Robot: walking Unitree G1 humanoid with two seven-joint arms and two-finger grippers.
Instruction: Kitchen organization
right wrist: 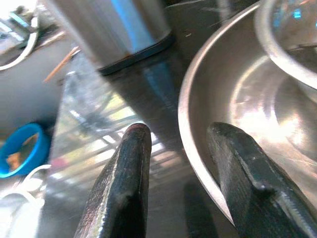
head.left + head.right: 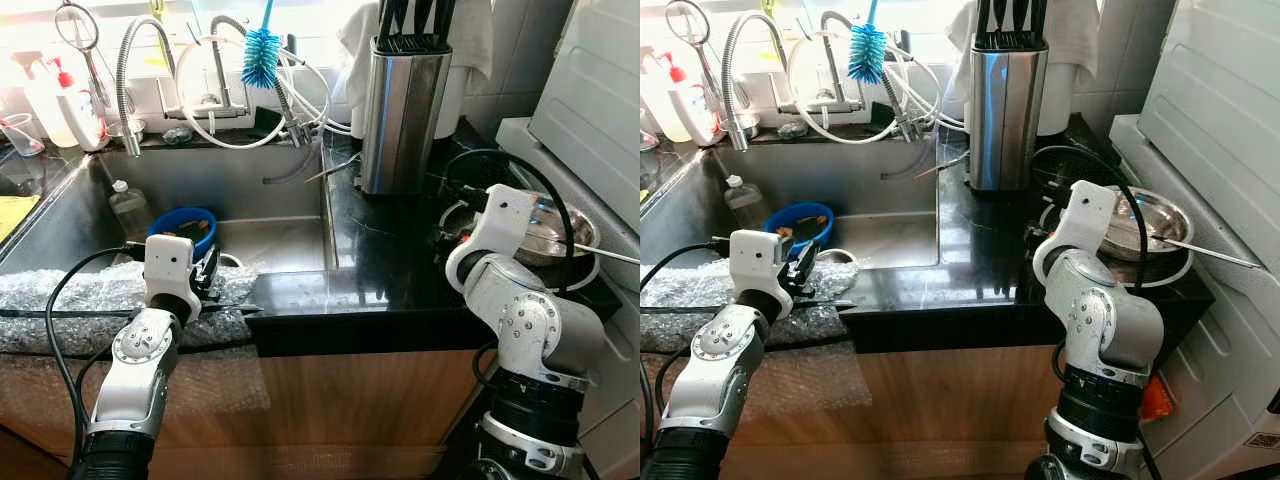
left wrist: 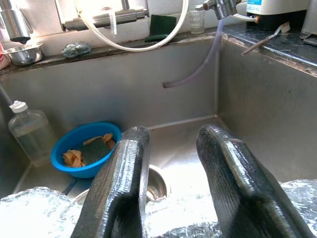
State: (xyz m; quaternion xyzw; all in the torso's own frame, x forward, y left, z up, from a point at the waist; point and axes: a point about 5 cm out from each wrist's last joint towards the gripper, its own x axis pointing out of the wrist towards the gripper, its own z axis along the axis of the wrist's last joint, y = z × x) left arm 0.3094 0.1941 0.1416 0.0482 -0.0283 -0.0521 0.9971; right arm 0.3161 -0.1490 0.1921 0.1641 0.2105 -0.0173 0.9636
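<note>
This is a home kitchen, and a lived-in one. A deep steel sink sits under a sprung pull-out tap, with a blue bottle brush hanging above it and soap bottles along the ledge by the bright window. Down in the basin there is a blue bowl holding scraps and a sponge. The black stone worktop carries a steel knife block, and steel pans rest at its far end (white tiles behind them). Wooden cabinet fronts run below.
</note>
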